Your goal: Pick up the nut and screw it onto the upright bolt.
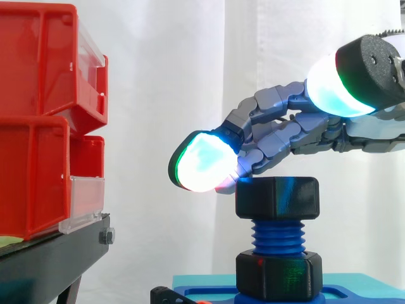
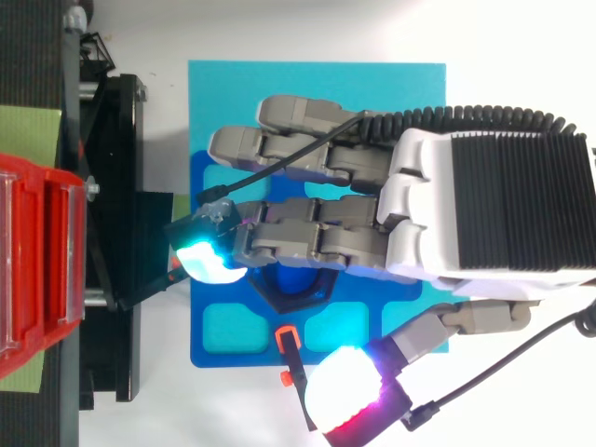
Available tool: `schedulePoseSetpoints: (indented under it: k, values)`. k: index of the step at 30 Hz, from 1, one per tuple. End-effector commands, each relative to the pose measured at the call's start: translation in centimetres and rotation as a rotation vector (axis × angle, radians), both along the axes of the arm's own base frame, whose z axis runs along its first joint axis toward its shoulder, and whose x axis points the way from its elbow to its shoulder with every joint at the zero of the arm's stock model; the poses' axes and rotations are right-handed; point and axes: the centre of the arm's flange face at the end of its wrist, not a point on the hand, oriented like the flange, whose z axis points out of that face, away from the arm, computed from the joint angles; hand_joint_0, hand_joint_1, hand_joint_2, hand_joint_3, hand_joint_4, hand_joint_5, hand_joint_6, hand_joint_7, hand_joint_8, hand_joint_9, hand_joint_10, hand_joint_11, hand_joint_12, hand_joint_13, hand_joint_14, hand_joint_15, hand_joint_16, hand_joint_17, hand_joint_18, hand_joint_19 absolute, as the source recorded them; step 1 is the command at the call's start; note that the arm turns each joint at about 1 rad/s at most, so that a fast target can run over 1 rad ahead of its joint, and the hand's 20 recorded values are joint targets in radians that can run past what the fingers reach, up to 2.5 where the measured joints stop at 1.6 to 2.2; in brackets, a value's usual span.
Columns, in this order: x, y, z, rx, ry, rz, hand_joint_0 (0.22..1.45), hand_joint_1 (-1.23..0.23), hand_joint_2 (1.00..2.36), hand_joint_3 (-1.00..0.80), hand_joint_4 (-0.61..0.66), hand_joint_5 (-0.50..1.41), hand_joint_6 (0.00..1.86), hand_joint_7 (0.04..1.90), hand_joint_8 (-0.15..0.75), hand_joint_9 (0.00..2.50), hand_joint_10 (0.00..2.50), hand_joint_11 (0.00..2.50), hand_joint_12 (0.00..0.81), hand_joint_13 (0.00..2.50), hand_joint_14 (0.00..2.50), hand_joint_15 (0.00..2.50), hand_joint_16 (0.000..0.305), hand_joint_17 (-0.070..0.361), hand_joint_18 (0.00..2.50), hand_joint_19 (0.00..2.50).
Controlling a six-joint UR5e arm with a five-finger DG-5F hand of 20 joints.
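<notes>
A blue threaded bolt [image 1: 277,235] stands upright on a blue baseplate [image 2: 223,326]. A black hexagonal nut [image 1: 277,197] sits on the bolt's top end, and a second black hexagonal piece [image 1: 278,273] rings its foot. My hand [image 2: 484,205] reaches in from the right and hovers right over the nut, its fingers stretched out leftward and only loosely bent. One glowing fingertip [image 1: 202,161] juts past the nut's left side, and another, glowing magenta, rests at the nut's top left edge. The thumb [image 2: 345,391] stands apart from the nut. From above, the bolt's blue top [image 2: 296,279] shows under the fingers.
Red bins [image 1: 38,114] are stacked on a black stand [image 1: 50,253] at the left, with clear label flaps facing the bolt. The baseplate lies on a teal board [image 2: 410,93]. A small black and orange part [image 2: 287,346] sits on the plate's near edge.
</notes>
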Motion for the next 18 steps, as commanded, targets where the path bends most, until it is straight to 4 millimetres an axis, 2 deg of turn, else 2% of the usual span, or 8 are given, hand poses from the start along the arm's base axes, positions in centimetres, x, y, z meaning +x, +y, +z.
schedulePoseSetpoints:
  k: [1,13,18]
  values:
    - [0.05,-0.13,0.02,0.003,-0.003,-0.002,0.48,-0.14,1.00,-0.50,0.18,-0.14,0.50,0.76,0.216,0.37,0.00,0.00,0.315,0.09,0.00,0.00,0.044,0.099,0.00,0.00]
    - [-0.02,-0.65,0.06,0.001,-0.003,-0.006,0.48,-0.17,1.00,-0.50,0.20,-0.12,0.50,0.95,0.235,0.41,0.00,0.00,0.311,0.21,0.00,0.00,0.040,0.089,0.00,0.00]
    - [-0.11,-1.09,-0.16,-0.004,0.009,-0.011,0.49,-0.18,1.00,-0.50,0.21,-0.11,0.50,0.96,0.242,0.44,0.00,0.00,0.303,0.27,0.00,0.00,0.037,0.083,0.00,0.00]
